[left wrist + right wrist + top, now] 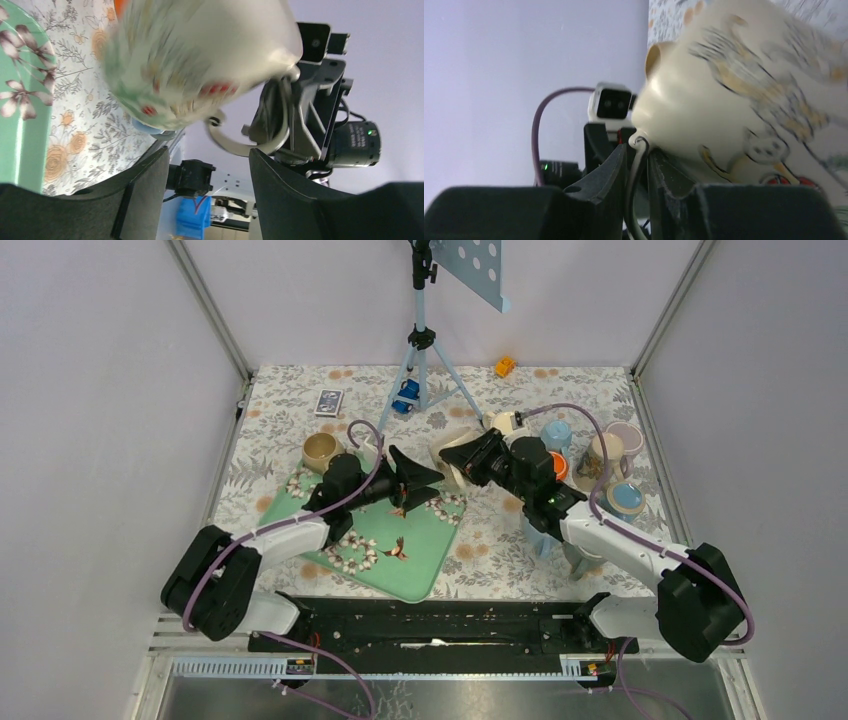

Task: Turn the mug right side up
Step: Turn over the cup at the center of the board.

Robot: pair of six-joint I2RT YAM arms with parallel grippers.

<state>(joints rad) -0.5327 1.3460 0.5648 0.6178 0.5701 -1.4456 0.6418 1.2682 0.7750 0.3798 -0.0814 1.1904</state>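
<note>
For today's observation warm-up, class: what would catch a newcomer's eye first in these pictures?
A cream mug held tilted at centre, its handle pinched by the right gripper. The left gripper gapes open facing it, above a green tray.

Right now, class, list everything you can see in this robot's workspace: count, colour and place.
cream patterned mug: one, cream, centre, in the right gripper
tan mug: one, tan, beyond the tray
floral tray: one, green, near left
cups: about seven, blue, pink, orange, cream, clustered right
card box: one, dark blue, far left
tripod: one, light blue, far centre
toy: one, orange, far edge
left gripper: one, black, open beside the mug
right gripper: one, black, shut on the mug's handle
</note>
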